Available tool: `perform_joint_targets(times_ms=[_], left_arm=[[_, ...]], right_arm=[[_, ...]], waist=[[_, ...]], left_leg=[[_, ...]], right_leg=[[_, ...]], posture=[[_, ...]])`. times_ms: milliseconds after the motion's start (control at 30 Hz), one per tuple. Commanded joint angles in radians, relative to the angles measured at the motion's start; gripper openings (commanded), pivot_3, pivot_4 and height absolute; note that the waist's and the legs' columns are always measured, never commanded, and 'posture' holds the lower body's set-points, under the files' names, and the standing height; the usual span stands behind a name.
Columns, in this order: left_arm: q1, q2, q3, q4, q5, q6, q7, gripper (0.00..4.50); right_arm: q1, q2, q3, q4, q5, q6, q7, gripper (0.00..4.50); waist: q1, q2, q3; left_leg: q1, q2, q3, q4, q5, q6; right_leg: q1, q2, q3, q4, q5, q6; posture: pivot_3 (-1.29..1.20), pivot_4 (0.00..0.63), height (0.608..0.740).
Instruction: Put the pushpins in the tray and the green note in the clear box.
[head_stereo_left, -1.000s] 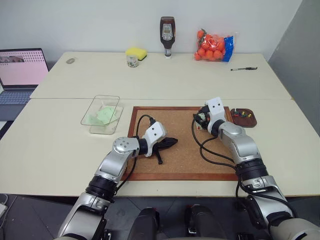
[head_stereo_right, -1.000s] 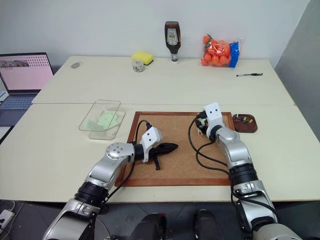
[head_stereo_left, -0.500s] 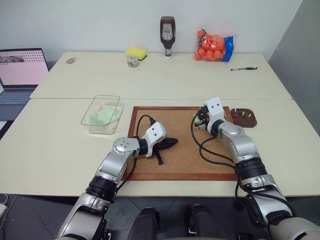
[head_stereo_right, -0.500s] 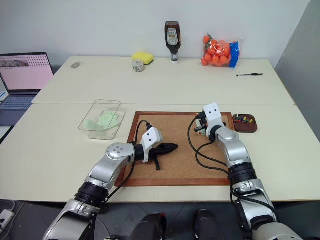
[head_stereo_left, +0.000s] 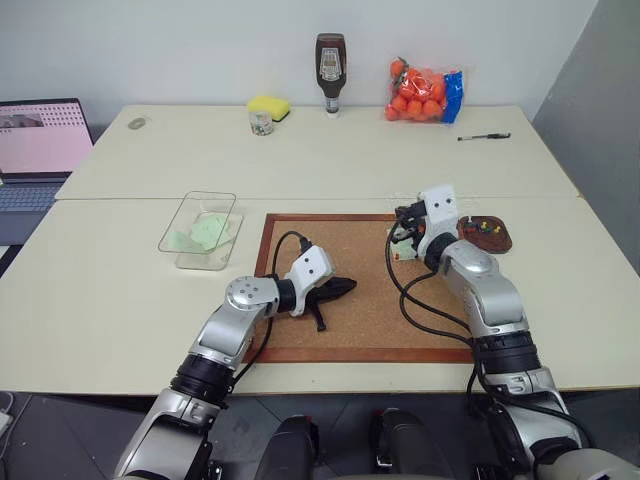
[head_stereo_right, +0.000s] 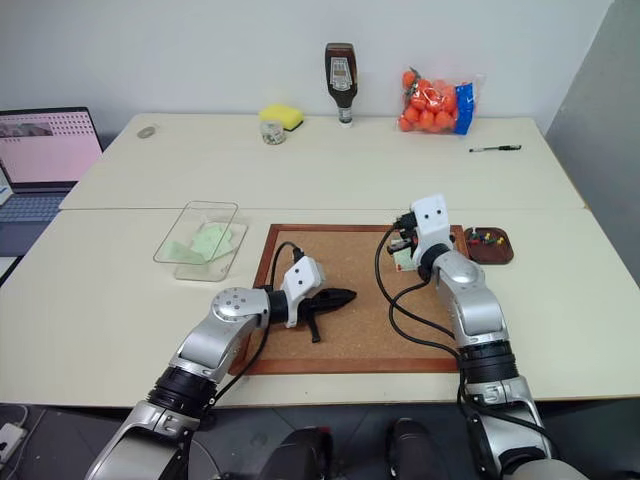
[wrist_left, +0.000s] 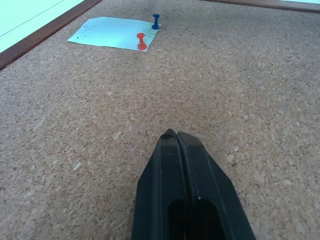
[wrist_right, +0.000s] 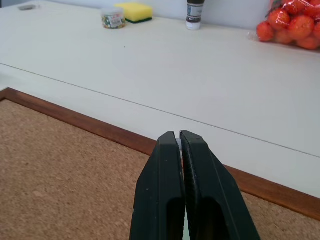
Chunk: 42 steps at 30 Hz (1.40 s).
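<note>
Bright even indoor light, soft shadows, sharp focus

Bare cork is lying open across the corkboard middle. The left gripper is blocking its near-left part; the right gripper is crowding the far-right corner beside the tray.

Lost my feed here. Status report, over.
Left gripper and right gripper both shut, above wood-framed corkboard. Pale green paper note pinned there by red pushpin and blue pushpin. Right gripper partly blocking the note from above.

Cream table holding a wood-framed corkboard, clear box, brown tray, sauce bottle, bagged oranges, pen.
</note>
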Motion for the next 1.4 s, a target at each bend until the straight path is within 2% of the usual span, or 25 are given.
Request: perform_joint_targets(times_ms=[33, 200, 467, 700, 967, 1000, 1033, 1400], left_arm=[[0.019, 0.003, -0.024, -0.010, 0.015, 0.011, -0.008, 0.00], [0.020, 0.000, -0.022, -0.013, 0.014, 0.015, -0.002, 0.00], [0.020, -0.007, -0.026, -0.010, 0.015, 0.010, 0.000, 0.00], [0.012, -0.013, -0.031, 0.000, 0.020, 0.008, -0.004, 0.00], [0.006, -0.019, -0.032, 0.006, 0.023, 0.006, -0.005, 0.00], [0.006, -0.020, -0.032, 0.006, 0.024, 0.006, -0.005, 0.00], [0.007, -0.020, -0.031, 0.005, 0.024, 0.006, -0.004, 0.00], [0.014, -0.019, -0.030, -0.002, 0.025, 0.008, -0.001, 0.00]], right_arm=[[-0.001, 0.005, -0.021, -0.053, 0.012, -0.011, -0.016, 0.05], [0.013, -0.018, -0.058, -0.110, 0.017, 0.004, -0.035, 0.05], [0.133, -0.137, -0.188, -0.174, -0.009, 0.059, -0.093, 0.05], [0.136, -0.191, -0.242, -0.094, -0.008, 0.065, -0.124, 0.05], [0.101, -0.216, -0.248, 0.044, -0.007, 0.019, -0.127, 0.05], [0.098, -0.217, -0.249, 0.055, -0.007, 0.013, -0.129, 0.26], [0.094, -0.218, -0.248, 0.065, -0.008, 0.007, -0.130, 0.26], [0.094, -0.219, -0.229, 0.057, -0.014, -0.003, -0.129, 2.47]], waist=[[0.000, 0.000, 0.000], [0.000, 0.000, 0.000], [0.003, 0.000, 0.000], [0.002, 0.000, 0.000], [0.002, 0.000, 0.000], [0.002, 0.000, 0.000], [0.002, 0.000, 0.000], [0.003, 0.000, 0.000]], left_leg=[[0.000, 0.000, 0.000, 0.000, 0.000, 0.000], [-0.001, 0.000, 0.001, 0.000, 0.000, 0.000], [-0.001, 0.000, 0.001, 0.000, 0.000, 0.000], [0.000, 0.000, 0.003, 0.000, 0.000, 0.000], [-0.002, -0.001, 0.006, 0.000, 0.000, 0.000], [-0.002, -0.001, 0.006, 0.000, 0.000, 0.001], [-0.002, -0.001, 0.006, 0.000, 0.000, 0.001], [-0.002, -0.001, 0.006, 0.000, 0.000, 0.001]], right_leg=[[0.000, 0.000, 0.000, 0.000, 0.000, 0.000], [0.000, 0.000, 0.001, -0.001, 0.000, 0.000], [0.000, 0.000, 0.001, -0.002, 0.000, 0.000], [0.000, 0.000, 0.001, -0.002, 0.000, 0.001], [0.000, 0.001, 0.001, -0.003, 0.000, 0.001], [0.000, 0.001, 0.001, -0.003, 0.000, 0.001], [0.000, 0.001, 0.001, -0.003, 0.001, 0.001], [0.000, 0.001, 0.001, -0.004, 0.001, 0.002]], posture=[[0.00, 0.150, 0.740], [0.00, 0.150, 0.740], [0.00, 0.150, 0.740], [0.00, 0.150, 0.740], [0.00, 0.150, 0.740], [0.00, 0.150, 0.740], [0.00, 0.150, 0.740], [0.00, 0.150, 0.740]])
